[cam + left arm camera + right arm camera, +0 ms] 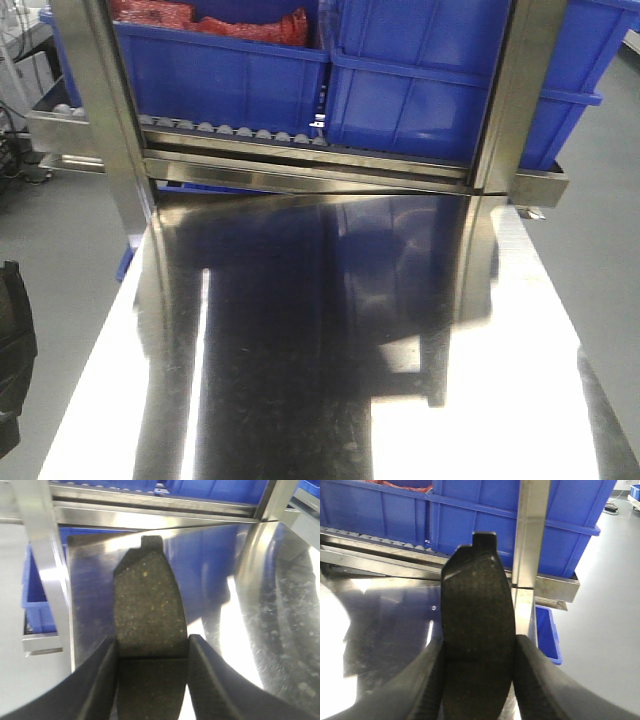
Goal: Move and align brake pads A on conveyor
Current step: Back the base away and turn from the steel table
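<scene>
Shiny steel tabletop [300, 400] is reflecting blue plastic bins [430, 90] sitting on the metal roller rack [240, 132] behind it. Over the steel, the left gripper [152, 650] is clamping a flat dark grey speckled brake pad [149, 605], while the right gripper [479, 647] is pinching a second dark curved brake pad [477, 595] by the tabletop's edge.

Left gripper [152, 647]: both dark, ribbed fingers [102, 680] pressed against the long edges of a brake pad [150, 605], which projects forward beyond the tips. Wrist pitched downward, pointing ahead. Right gripper [480, 645]: same grip, fingers [540, 680] clamped on either side of a second pad [477, 600]. Wrist nearer level, pointing ahead.
</scene>
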